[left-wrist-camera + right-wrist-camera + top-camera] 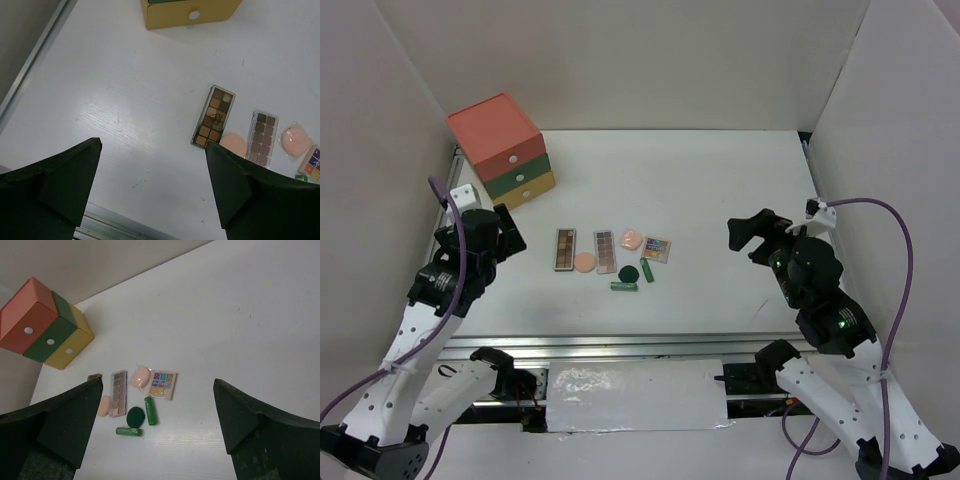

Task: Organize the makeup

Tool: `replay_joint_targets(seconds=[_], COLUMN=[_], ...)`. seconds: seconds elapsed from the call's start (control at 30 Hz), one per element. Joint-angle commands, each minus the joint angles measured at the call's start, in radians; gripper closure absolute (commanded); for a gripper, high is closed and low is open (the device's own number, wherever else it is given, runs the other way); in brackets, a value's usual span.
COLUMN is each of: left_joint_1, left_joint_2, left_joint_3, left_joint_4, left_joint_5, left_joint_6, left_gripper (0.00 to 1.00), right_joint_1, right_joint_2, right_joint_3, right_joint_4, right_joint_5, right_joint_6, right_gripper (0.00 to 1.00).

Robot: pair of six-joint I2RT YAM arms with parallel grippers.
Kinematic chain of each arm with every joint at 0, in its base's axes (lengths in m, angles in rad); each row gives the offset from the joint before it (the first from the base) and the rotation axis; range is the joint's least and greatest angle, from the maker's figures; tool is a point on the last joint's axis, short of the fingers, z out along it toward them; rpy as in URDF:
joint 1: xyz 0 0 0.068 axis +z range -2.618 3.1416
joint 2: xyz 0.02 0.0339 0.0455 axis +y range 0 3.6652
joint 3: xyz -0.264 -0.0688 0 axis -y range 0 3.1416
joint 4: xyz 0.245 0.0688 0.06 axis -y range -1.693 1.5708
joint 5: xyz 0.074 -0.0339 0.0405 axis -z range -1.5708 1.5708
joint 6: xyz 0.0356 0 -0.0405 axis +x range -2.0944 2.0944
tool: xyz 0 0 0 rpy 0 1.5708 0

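On table, brown palettes lengthwise near-to-far

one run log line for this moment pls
phase: no grasp yet | left fingers: open, empty | right fingers: open, empty | makeup: loose cluster, untouched | drawer chest: back left, drawers shut

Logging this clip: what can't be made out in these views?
Left wrist: square palette cut off by the right edge, drawer chest by the top edge.
Right wrist: one brown palette mostly behind a finger of the right gripper.
Top external: green tubes too small to read.
All views: drawer contents, drawers shut.
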Motion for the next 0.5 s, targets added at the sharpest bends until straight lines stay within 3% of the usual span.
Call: replay_joint_targets(seconds=[0.0,0.33,0.47], left_joint_1=[0.026,0.041,0.046], left_joint_2=[0.003,0.012,0.045], left_joint_3=[0.018,0.028,0.066], left_joint_4=[0.04,0.043,0.059], left_joint_5=[0.033,0.082,0.132], left_joint_6=[0.001,-0.086,-0.203], left_gripper=[0.01,0.01,0.01], right_joint_1=[-0.006,-0.004,-0.004], right_joint_2=[0.003,-0.071,-0.102], right_joint_3=[-0.001,-0.033,-0.078], right_joint_4=[0.06,0.096,0.165], right_joint_5=[0.048,-0.006,-0.139], right_joint_6=[0.022,0.028,0.044], right_gripper=[0.0,0.0,0.0])
